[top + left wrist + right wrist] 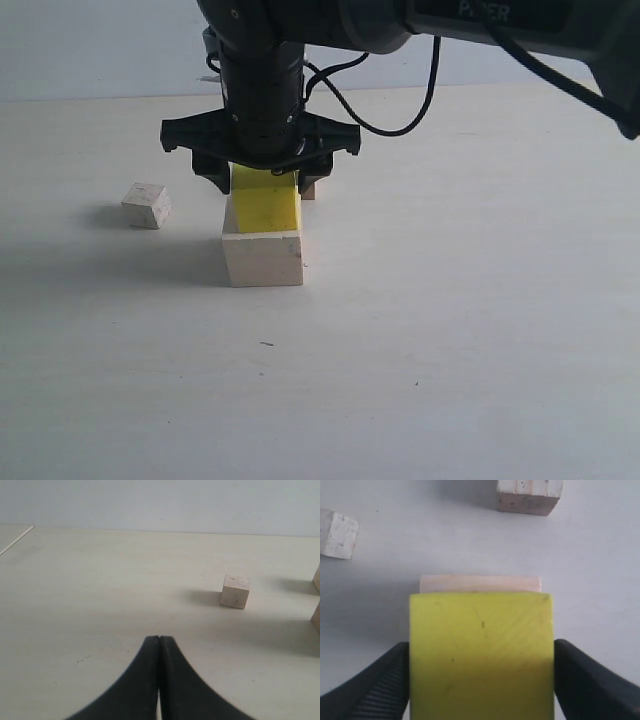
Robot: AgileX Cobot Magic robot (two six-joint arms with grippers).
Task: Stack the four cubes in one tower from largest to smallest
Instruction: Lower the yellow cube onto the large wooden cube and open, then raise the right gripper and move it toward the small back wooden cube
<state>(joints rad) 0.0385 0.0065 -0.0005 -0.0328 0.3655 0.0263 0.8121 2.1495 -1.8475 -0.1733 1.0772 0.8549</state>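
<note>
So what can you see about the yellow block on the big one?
The bright yellow cube looks like painted wood, with faint grain lines and a few tiny dark specks. It sits flat and upright on the larger pale beige wooden cube, a strip of beige top showing past one edge. The right end effector reaches down over it, one black finger close beside each of two opposite sides; whether they squeeze it cannot be told. Its top is bare.

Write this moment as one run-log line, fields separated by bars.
yellow cube on large pale cube | right gripper: straddles yellow cube, grip unclear | left gripper: shut, empty | small cubes: both on table
</note>
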